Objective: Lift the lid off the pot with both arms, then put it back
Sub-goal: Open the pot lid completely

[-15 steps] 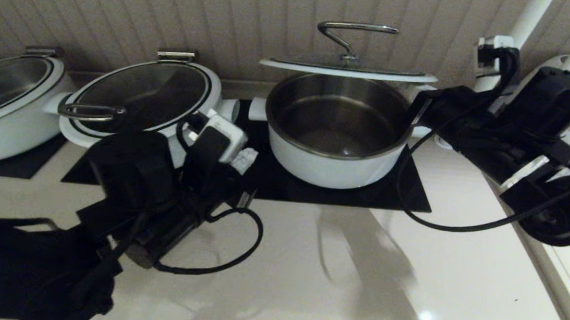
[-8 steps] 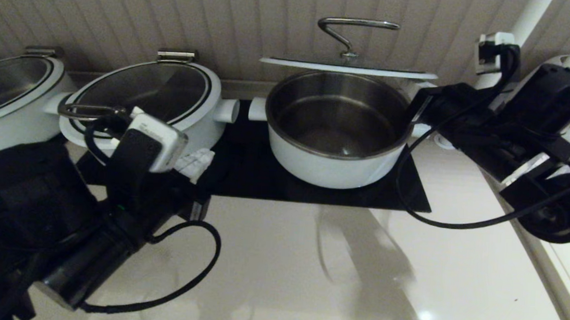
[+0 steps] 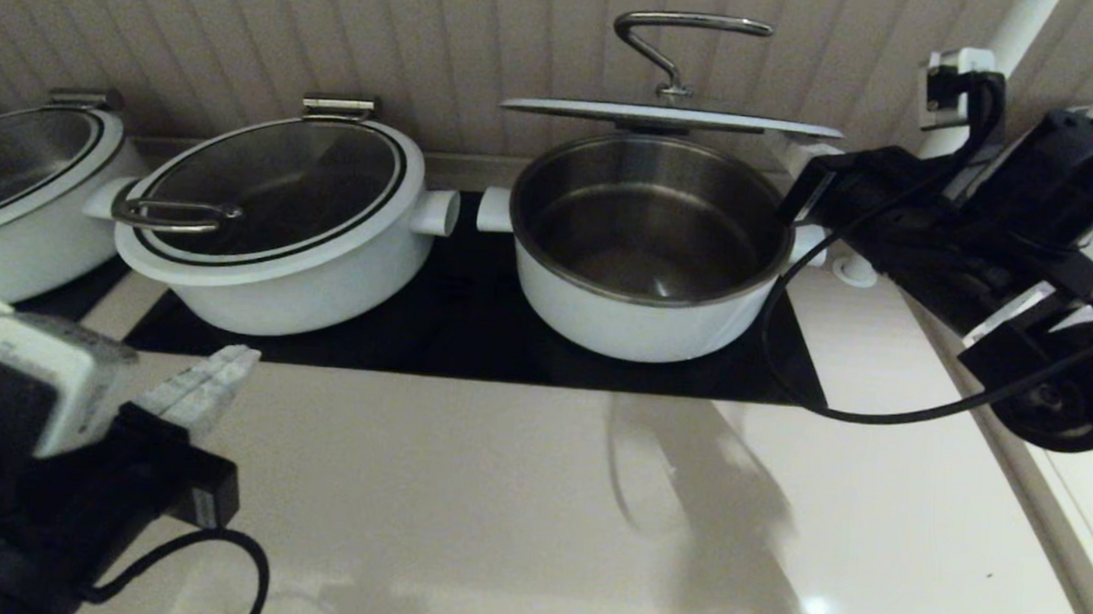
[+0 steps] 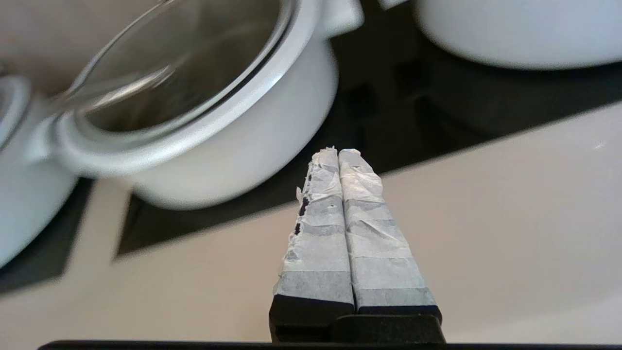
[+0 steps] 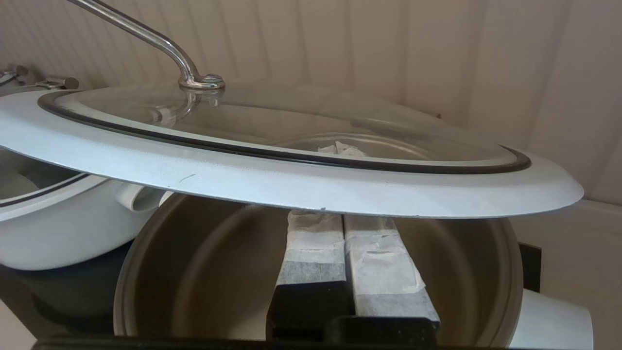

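The pot (image 3: 643,320) stands open on a black mat, its steel bowl bare; it also shows in the right wrist view (image 5: 194,272). The lid (image 3: 670,117) hovers roughly level just above it, bar handle upward. My right gripper (image 3: 793,152) is shut, with its taped fingers (image 5: 379,262) pushed under the lid's white rim (image 5: 291,180) at the pot's right side. The lid rests on top of them, and their tips show through the glass. My left gripper (image 3: 230,362) is shut and empty, low over the counter at the front left (image 4: 338,153), well away from the pot.
A like white pot with a rim-loop lid (image 3: 281,268) stands left of the open pot and shows at the upper left of the left wrist view (image 4: 233,146). A third pot (image 3: 14,247) stands at the far left. A panelled wall is close behind. The black mat (image 3: 471,350) ends at a pale counter (image 3: 547,510).
My left arm has pulled back from beside the pots to the front left corner. The lid has risen a little on my right gripper.
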